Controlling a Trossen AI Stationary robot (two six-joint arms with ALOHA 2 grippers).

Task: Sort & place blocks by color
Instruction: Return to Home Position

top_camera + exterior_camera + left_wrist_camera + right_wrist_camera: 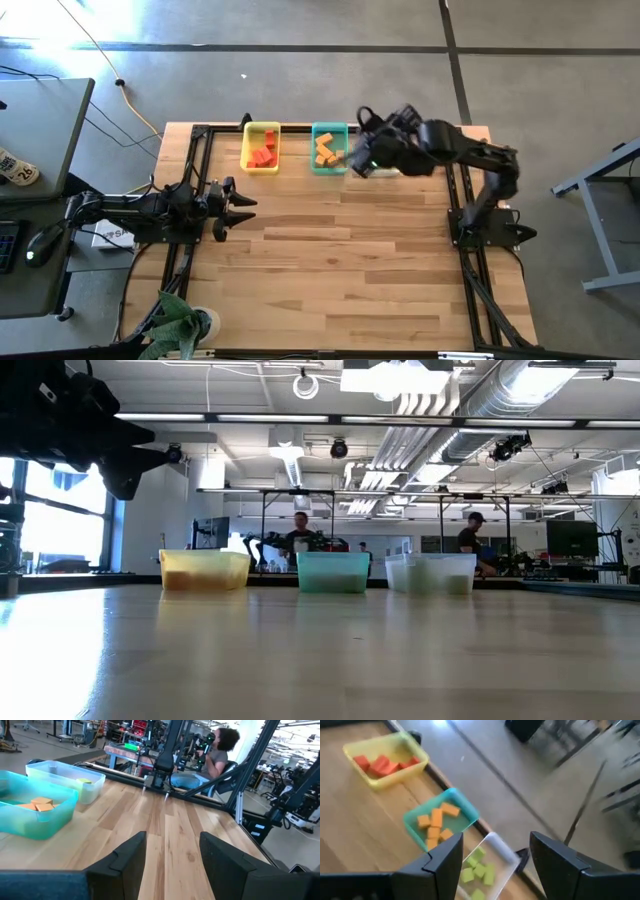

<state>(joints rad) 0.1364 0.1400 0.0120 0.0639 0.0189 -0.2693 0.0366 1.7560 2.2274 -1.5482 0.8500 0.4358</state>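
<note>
"Red blocks (382, 764) fill the yellow bin (422, 754), orange blocks (436, 822) the teal bin (465, 805), green blocks (477, 867) the clear bin (499, 846). Does any block lie elsewhere?"

"None that shows. All three bins line the 12 o'clock edge of the counter (340, 260), and no block appears on the wood in front of them. So the sorting looks done, and the step in hand seems to be the retreat to rest."

"Which arm has to make it?"

"The right one. Its end effector (495, 841) hangs above the clear bin, toward 1 o'clock, with its fingers apart and nothing between them. The left end effector (172, 837) waits at 9 o'clock, also spread and empty, pointing across the counter."

"What does the next move call for?"

"Probably no lift, since the fingers already clear the bin's rim, just a fold back toward the right arm's base at 3 o'clock. A sideways sweep begun too low could nudge the clear bin or its teal neighbour."
</note>
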